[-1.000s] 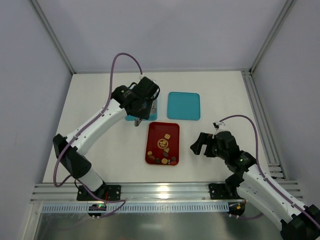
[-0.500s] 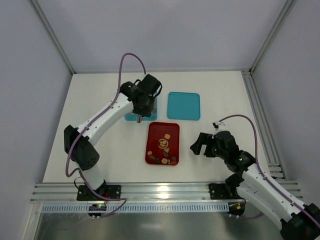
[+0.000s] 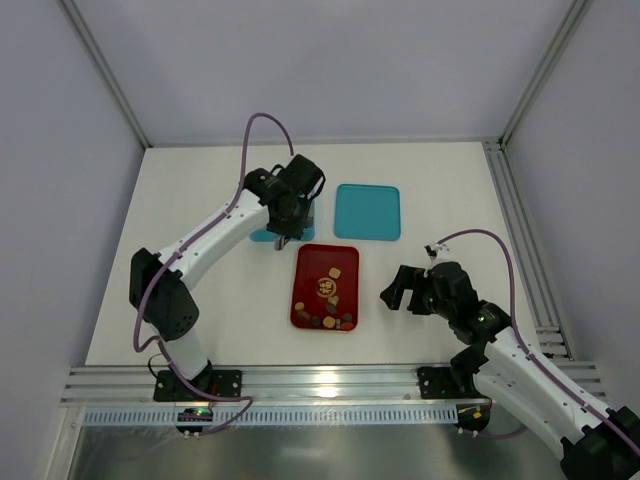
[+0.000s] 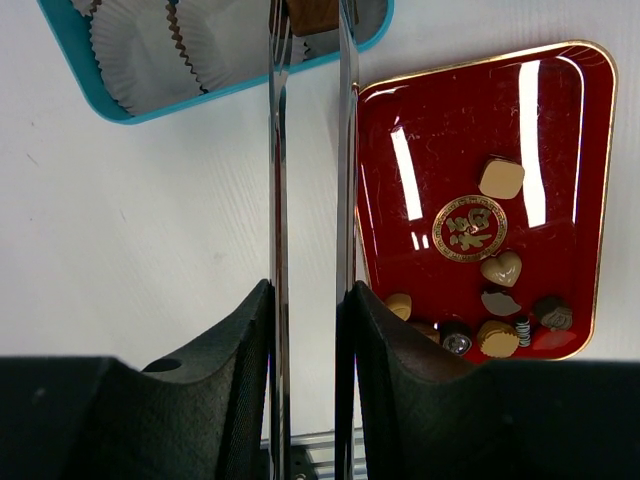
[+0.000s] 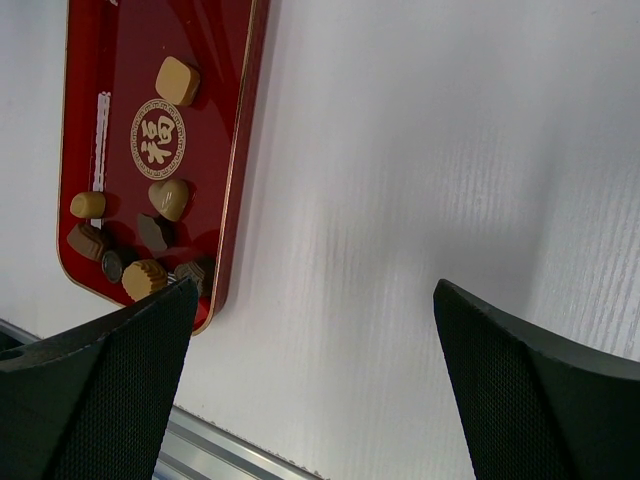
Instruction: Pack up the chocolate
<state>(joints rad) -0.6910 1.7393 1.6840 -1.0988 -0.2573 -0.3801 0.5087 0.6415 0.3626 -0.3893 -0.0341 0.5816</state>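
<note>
Pinching a brown chocolate (image 4: pixel 312 13) in the narrowed left gripper (image 3: pixel 280 240) just over the paper cups (image 4: pixel 135 50), right gripper (image 3: pixel 393 288) gaping empty

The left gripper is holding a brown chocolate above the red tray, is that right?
No. The left gripper is holding a brown chocolate above the teal tray with paper cups, not the red tray. The left wrist view shows it.
</note>
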